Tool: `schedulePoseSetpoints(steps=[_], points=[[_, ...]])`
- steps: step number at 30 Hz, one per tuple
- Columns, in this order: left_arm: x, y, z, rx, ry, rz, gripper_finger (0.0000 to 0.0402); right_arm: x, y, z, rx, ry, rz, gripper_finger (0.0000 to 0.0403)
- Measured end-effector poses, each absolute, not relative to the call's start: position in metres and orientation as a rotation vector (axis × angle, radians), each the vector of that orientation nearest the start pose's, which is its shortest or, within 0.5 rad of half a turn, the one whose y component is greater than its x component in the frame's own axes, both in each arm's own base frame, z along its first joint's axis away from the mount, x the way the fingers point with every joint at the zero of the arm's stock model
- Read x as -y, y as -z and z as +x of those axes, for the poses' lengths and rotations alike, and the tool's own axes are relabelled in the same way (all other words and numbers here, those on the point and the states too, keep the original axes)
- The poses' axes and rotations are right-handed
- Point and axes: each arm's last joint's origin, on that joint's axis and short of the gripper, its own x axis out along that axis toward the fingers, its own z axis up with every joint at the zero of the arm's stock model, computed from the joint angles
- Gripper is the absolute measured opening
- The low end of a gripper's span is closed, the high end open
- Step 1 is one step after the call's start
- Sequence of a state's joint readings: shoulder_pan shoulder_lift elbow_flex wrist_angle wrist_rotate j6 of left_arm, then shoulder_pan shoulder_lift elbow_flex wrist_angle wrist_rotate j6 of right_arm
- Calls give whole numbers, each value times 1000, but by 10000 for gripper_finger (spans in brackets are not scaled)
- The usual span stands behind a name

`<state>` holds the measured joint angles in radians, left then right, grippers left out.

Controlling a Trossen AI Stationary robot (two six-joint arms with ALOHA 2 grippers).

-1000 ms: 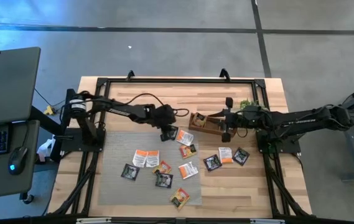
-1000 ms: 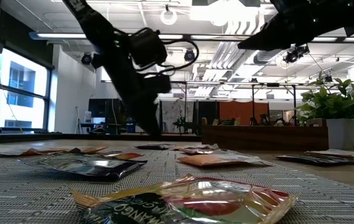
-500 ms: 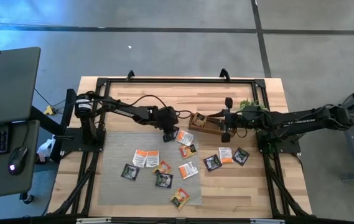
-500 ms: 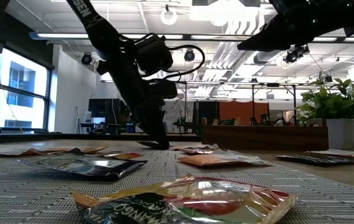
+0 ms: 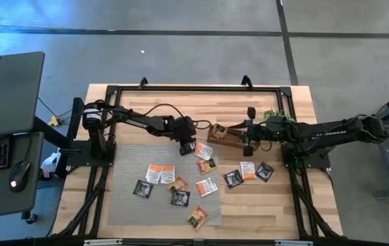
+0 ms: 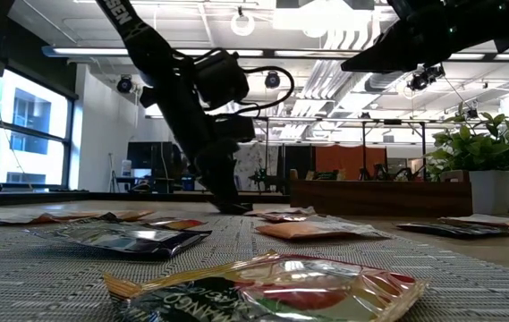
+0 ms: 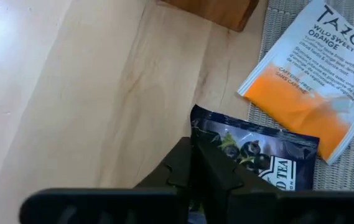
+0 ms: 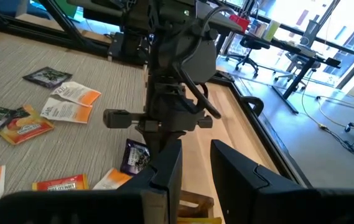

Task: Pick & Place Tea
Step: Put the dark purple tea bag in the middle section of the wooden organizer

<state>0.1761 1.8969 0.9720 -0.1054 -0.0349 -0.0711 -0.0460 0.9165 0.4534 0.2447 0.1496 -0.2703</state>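
Because the left gripper (image 7: 192, 163) has come down on the near edge of the dark blue sachet (image 7: 257, 155), the coming lift turns on that overlap: in the left wrist view the fingers are drawn together on the packet's corner, and the rest of it runs away from them toward two o'clock, flat and square with no real long axis. Seen from above, this gripper (image 5: 186, 145) sits at the twelve-o'clock edge of the grey mat (image 5: 122, 198), with the sachet half on the mat and half on bare wood, and it is plainly the nearer arm. Whether the foil is truly pinched or only pressed down I cannot say for sure. A white-and-orange sachet (image 7: 316, 68) lies just beside the blue one, not under it. The right gripper (image 5: 250, 140) hangs over the wooden tray (image 5: 225, 134), at three o'clock from the left one, its fingers (image 8: 164, 165) partly apart with nothing clearly between them. The other sachets (image 5: 160, 174) are scattered toward six o'clock on the mat and the wooden table (image 5: 139, 109). Farther off stand a potted plant (image 6: 487, 152) and an open office with ceiling lights.
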Motion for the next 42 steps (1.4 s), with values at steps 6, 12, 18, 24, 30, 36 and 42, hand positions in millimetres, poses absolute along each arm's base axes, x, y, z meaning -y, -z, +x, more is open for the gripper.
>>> schedulePoseSetpoints(steps=[6,12,18,24,30,36,42], points=[[-60,-122,346,-985,-268,-214,3,14,-236,199,-242,165,-280,80],[-44,-157,364,-891,-254,-110,2,14,-237,199,-236,166,-277,80],[-19,-205,380,-819,-318,97,1,13,-237,199,-233,166,-272,80],[2,-244,405,-652,-386,286,0,13,-243,194,-200,171,-270,80],[-2,-258,426,-455,-422,368,0,12,-258,173,-141,183,-192,80],[-10,-236,448,-349,-445,430,0,11,-273,137,-180,183,-158,80],[-24,-210,469,-325,-448,432,0,10,-281,112,-115,193,-115,80]])
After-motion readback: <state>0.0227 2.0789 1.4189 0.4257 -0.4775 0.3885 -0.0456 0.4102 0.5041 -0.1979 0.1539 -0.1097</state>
